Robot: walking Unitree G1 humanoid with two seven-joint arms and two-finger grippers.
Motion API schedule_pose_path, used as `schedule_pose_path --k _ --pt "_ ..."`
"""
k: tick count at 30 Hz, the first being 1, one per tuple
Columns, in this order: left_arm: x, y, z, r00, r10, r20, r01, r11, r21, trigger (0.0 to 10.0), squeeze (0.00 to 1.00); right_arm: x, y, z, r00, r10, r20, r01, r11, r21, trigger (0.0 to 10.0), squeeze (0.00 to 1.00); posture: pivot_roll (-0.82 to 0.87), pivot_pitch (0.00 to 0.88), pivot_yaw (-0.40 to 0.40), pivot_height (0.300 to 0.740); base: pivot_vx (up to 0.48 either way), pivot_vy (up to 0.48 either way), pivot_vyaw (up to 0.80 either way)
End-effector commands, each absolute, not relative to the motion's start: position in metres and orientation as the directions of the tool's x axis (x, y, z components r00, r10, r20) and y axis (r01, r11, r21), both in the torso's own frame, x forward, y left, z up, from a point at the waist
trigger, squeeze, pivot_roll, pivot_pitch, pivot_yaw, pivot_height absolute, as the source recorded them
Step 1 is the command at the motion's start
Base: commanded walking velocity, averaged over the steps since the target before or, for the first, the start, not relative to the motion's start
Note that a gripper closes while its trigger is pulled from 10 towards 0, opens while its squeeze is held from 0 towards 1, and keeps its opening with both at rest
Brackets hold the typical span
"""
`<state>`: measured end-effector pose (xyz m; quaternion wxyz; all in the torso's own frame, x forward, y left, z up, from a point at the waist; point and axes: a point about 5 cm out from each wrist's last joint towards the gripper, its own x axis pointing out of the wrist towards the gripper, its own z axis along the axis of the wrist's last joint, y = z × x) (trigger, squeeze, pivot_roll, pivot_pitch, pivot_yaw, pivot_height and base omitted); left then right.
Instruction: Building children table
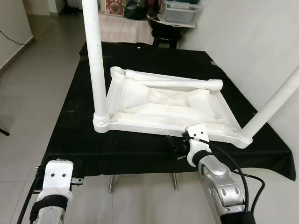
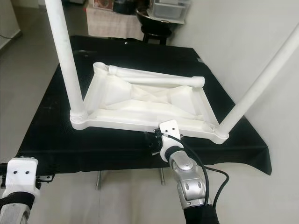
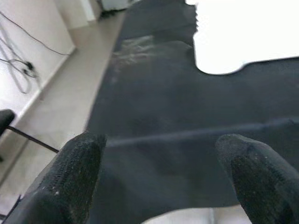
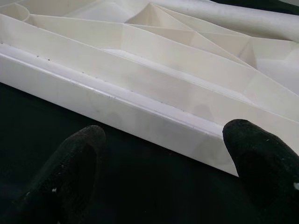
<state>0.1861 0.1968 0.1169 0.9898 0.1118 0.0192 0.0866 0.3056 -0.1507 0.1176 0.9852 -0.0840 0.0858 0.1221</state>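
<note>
Head eyes look down at white tabletop [image 1: 168, 105], wrist views close, sharing its near edge

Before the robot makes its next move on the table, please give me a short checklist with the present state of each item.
1. White tabletop lies upside down on the black cloth: ok.
2. Near-left leg stands in its socket: ok.
3. Near-right leg upright: ok.
4. Loose leg lies across the tabletop, not yet fitted: not ok.
5. Right gripper open at the near rim: ok.
6. Left gripper open, empty: ok.
</note>
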Motion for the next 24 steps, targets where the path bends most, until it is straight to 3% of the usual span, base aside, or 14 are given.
schedule_pose_path --k 1,5,13,19,24 --pt "0.185 0.194 0.113 0.987 0.156 -0.03 -0.147 0.969 0.198 10.0 0.0 0.304 -0.151 0.117 0.956 0.225 -0.189 -0.253 0.958 -0.138 10.0 0.0 -0.13 0.067 -0.155 0.74 0.0 0.0 0.0" --pt "0.185 0.192 0.111 0.993 0.117 -0.03 -0.108 0.972 0.208 10.0 0.0 0.303 -0.149 0.117 0.954 0.248 -0.166 -0.271 0.953 -0.138 10.0 0.0 -0.13 0.06 -0.136 0.74 0.0 0.0 0.0" --pt "0.191 0.184 0.113 0.999 0.031 0.027 -0.039 0.928 0.371 10.0 0.0 0.294 -0.153 0.112 0.955 0.255 -0.149 -0.285 0.928 -0.24 10.0 0.0 -0.08 0.049 -0.105 0.74 0.0 0.0 0.0" --pt "0.202 0.188 0.121 0.983 0.156 0.099 -0.181 0.917 0.356 10.0 0.0 0.293 -0.173 0.095 0.966 0.169 -0.197 -0.217 0.942 -0.256 10.0 0.0 0.02 0.059 -0.103 0.74 0.0 0.0 0.0" --pt "0.2 0.198 0.121 0.979 0.175 0.101 -0.198 0.929 0.313 10.0 0.0 0.298 -0.166 0.096 0.969 0.161 -0.188 -0.201 0.954 -0.221 10.0 0.0 0.02 0.054 -0.1 0.74 0.0 0.0 0.0"
